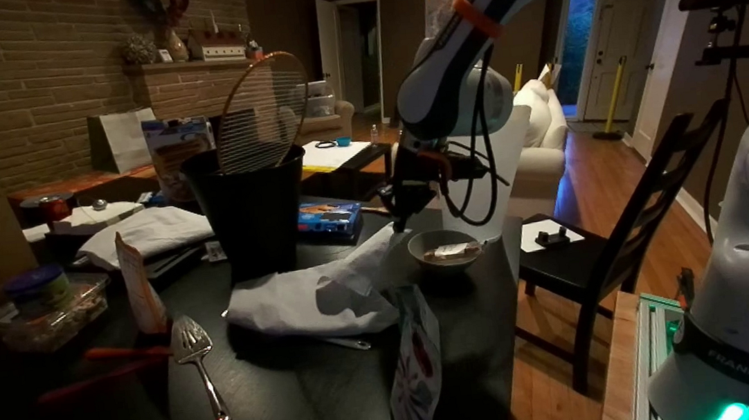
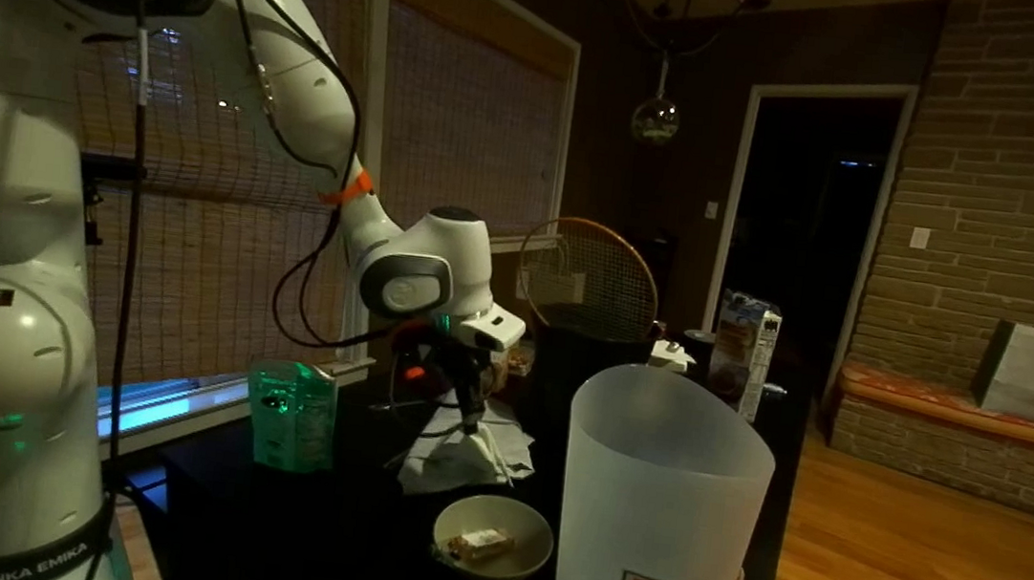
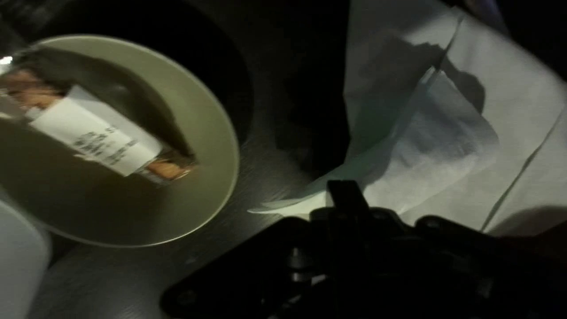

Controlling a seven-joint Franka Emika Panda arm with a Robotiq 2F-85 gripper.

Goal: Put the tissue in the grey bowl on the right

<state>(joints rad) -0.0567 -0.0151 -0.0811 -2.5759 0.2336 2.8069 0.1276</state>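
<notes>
The tissue (image 1: 365,256) is white and crumpled. My gripper (image 1: 399,225) is shut on one end of it, and the rest hangs over the larger grey-white cloth (image 1: 281,310). In the other exterior picture the gripper (image 2: 471,425) also pinches the tissue (image 2: 488,450) above the cloth (image 2: 436,469). In the wrist view the tissue (image 3: 425,150) runs from the fingertips (image 3: 345,190) across the cloth (image 3: 509,71). The grey bowl (image 1: 432,265) stands close beside the gripper and holds a wrapped bar (image 1: 455,251). The bowl also shows in an exterior view (image 2: 527,533) and the wrist view (image 3: 201,115).
A tall white jug (image 2: 663,498) stands right beside the bowl. A black bucket (image 1: 246,216) with a racket (image 1: 263,110) stands behind the cloth. An upright pouch (image 1: 417,365) stands in front of the bowl. A slotted server (image 1: 194,347) lies on the dark table.
</notes>
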